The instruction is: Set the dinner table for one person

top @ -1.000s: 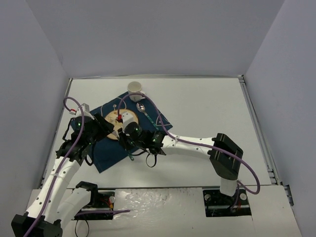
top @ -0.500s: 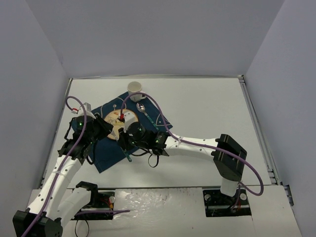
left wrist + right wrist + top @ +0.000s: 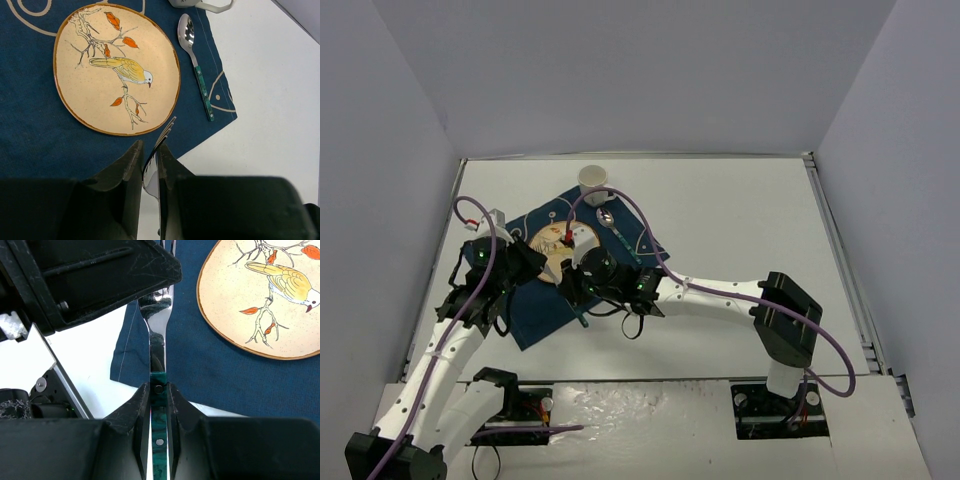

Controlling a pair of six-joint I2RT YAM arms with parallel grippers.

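A fork with a green handle (image 3: 156, 340) is held by both grippers over the near edge of the dark blue placemat (image 3: 535, 312). My right gripper (image 3: 159, 386) is shut on the green handle. My left gripper (image 3: 150, 147) is shut on the fork's head, with the tines (image 3: 167, 129) sticking out toward the bird plate (image 3: 100, 75). In the top view the two grippers meet beside the plate (image 3: 550, 250). The plate lies on the placemat, on the white dinner table (image 3: 740, 220). A green-handled spoon (image 3: 195, 65) lies on the placemat to the plate's right.
A white cup (image 3: 592, 178) stands on the placemat's far corner. The left gripper's black body (image 3: 90, 275) fills the upper left of the right wrist view. Grey walls enclose the table on three sides.
Both grippers have shifted slightly with the fork between them. The plate, spoon and cup have not moved.
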